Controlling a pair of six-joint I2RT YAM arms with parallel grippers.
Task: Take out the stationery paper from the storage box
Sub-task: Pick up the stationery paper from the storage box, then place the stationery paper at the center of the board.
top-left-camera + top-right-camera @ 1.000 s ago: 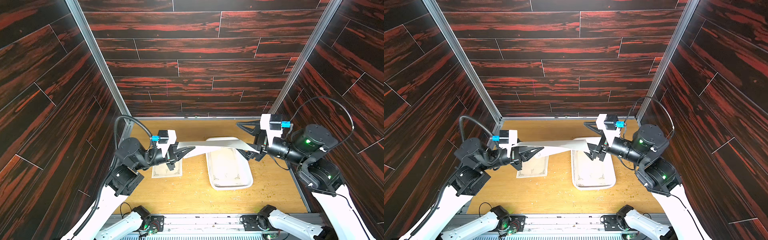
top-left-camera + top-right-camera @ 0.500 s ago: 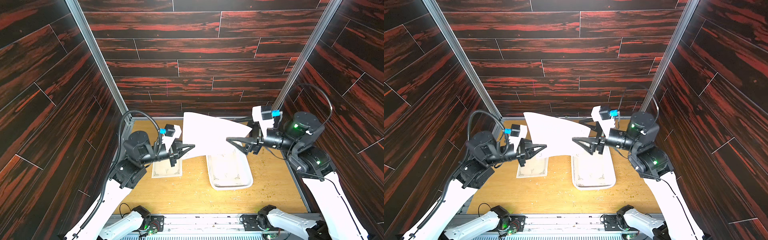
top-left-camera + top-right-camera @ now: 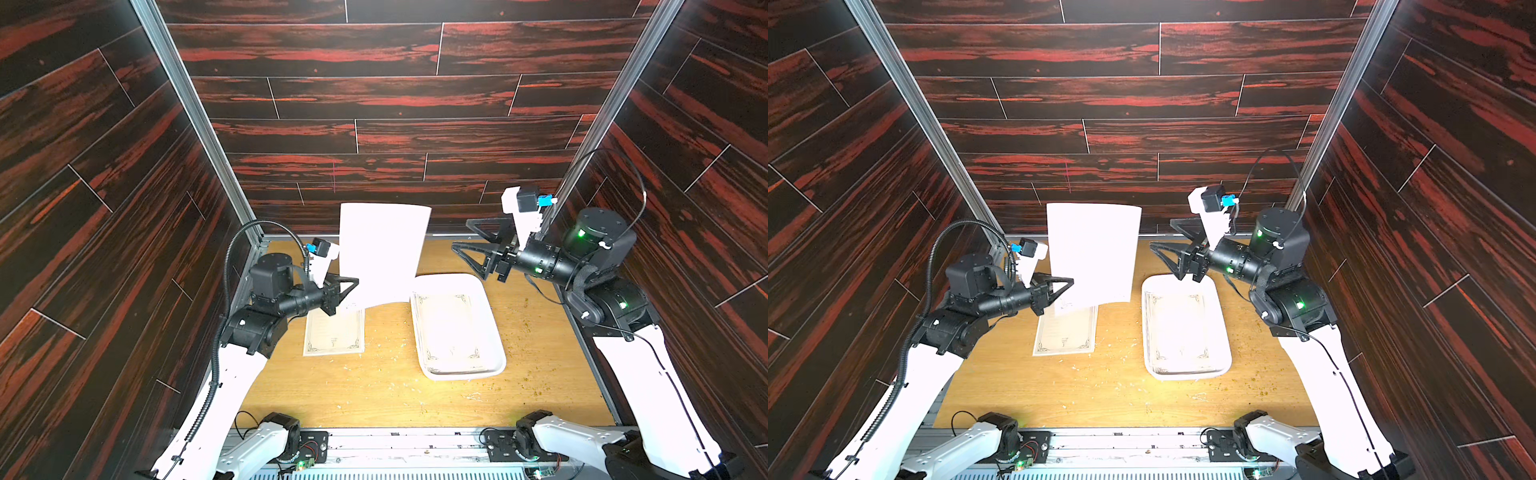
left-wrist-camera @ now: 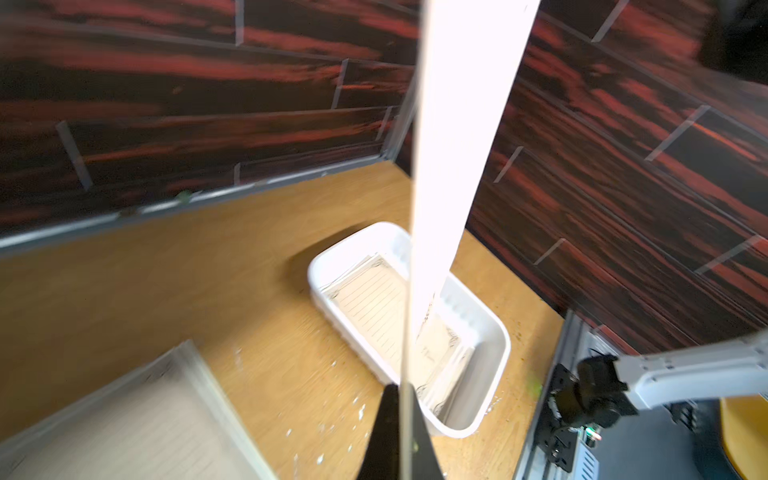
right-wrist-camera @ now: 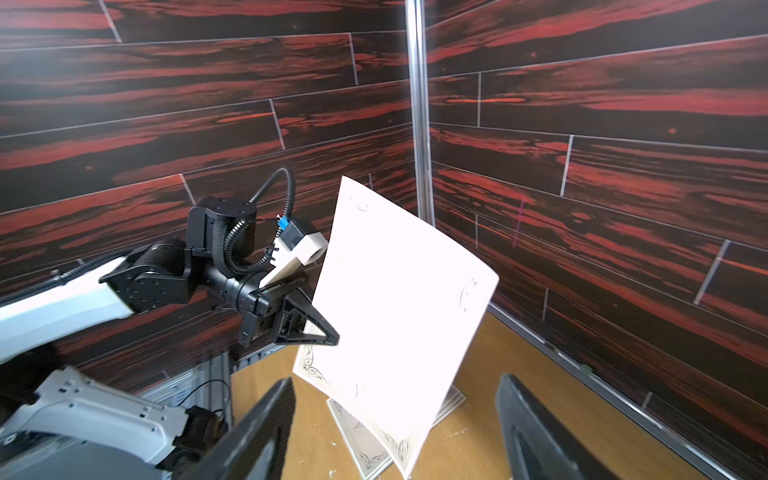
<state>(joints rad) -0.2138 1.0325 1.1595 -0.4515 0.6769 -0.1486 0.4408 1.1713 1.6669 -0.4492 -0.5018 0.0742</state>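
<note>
On the bench [image 3: 374, 395], the storage box [image 3: 496, 328] lies right of centre with stationery paper [image 3: 451, 324] in it. A loose sheet [image 3: 334, 336] lies apart to its left. The left tool [image 3: 353, 286] holds an upright sheet [image 3: 382, 253] above and between them. The right tool [image 3: 460, 235] hangs over the box's far end.

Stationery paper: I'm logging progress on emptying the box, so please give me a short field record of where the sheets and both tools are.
left tool: shut on the held sheet near its lower corner
right tool: open, empty, raised near the far end of the storage box
held sheet: upright in the air, clear of the table
box contents: stationery paper lies inside
removed paper: flat on the table, on the left arm's side of the box
</note>
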